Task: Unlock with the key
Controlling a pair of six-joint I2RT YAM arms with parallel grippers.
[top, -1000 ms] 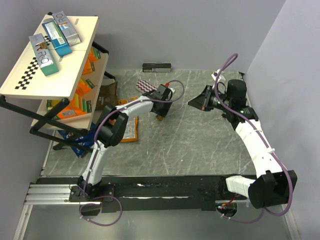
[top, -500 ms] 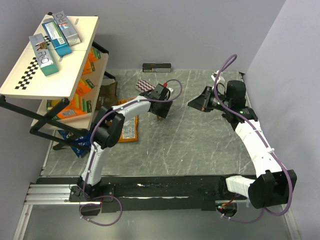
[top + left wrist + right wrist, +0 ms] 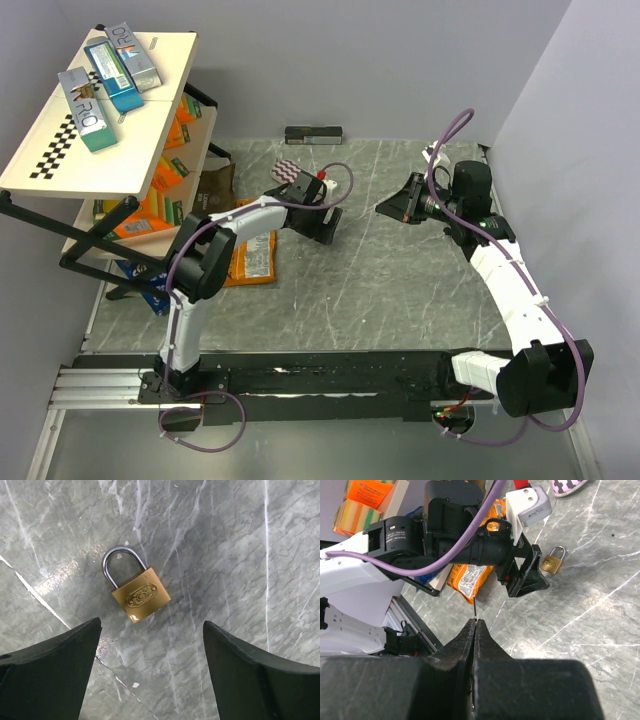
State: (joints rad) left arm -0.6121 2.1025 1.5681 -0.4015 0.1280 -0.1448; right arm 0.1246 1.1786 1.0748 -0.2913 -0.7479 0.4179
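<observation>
A small brass padlock [image 3: 141, 595] with its steel shackle closed lies flat on the grey marble table [image 3: 240, 555]. My left gripper [image 3: 152, 630] hovers just above and near it, its jaws wide open and empty. The padlock also shows in the right wrist view [image 3: 553, 560], just beyond the left gripper [image 3: 527, 582]. In the top view the left gripper [image 3: 325, 226] hides the padlock. My right gripper [image 3: 475, 623] is shut on the key; only its thin blade [image 3: 475, 608] sticks out between the fingertips. It is held in the air to the right [image 3: 386, 207] of the left gripper.
A shelf rack [image 3: 100, 150] with boxes stands at the left. An orange snack bag [image 3: 250, 262] lies by the left arm. A checkered item [image 3: 288, 172] and a dark box [image 3: 314, 134] lie near the back wall.
The left arm swung slightly left and toward the front, moving its gripper a little down-left over the padlock. The right arm has not moved.
</observation>
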